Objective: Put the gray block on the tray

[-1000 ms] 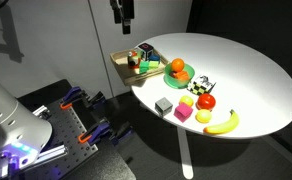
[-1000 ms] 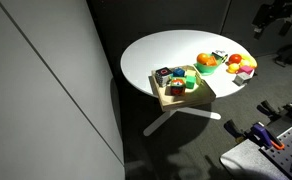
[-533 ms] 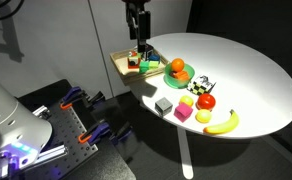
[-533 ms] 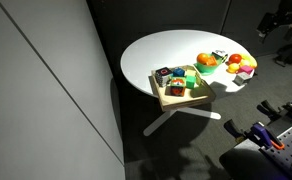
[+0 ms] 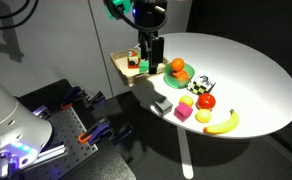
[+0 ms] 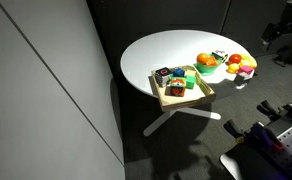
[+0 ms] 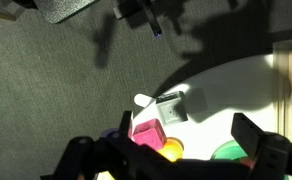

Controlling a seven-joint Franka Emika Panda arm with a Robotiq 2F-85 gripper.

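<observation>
— How far along are you getting?
— Nothing is done yet. The gray block (image 5: 163, 104) is sitting at the table (image 5: 246, 70) edge beside the pink cube (image 5: 182, 114), well apart from the tray (image 5: 121, 62).
— And your gripper (image 5: 152, 58)?
— Hovering wide, carrying nothing; 2 steps are waiting: grasping, placing.

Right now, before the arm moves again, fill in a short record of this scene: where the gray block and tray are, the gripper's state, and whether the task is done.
gray block: on the white table at its edge, next to the pink cube, outside the tray
tray: wooden, at the table edge, holding several small objects
gripper: open, empty, raised away from the tray, apart from the gray block
nearby: green bowl with an orange; banana
task status: not yet done
</observation>
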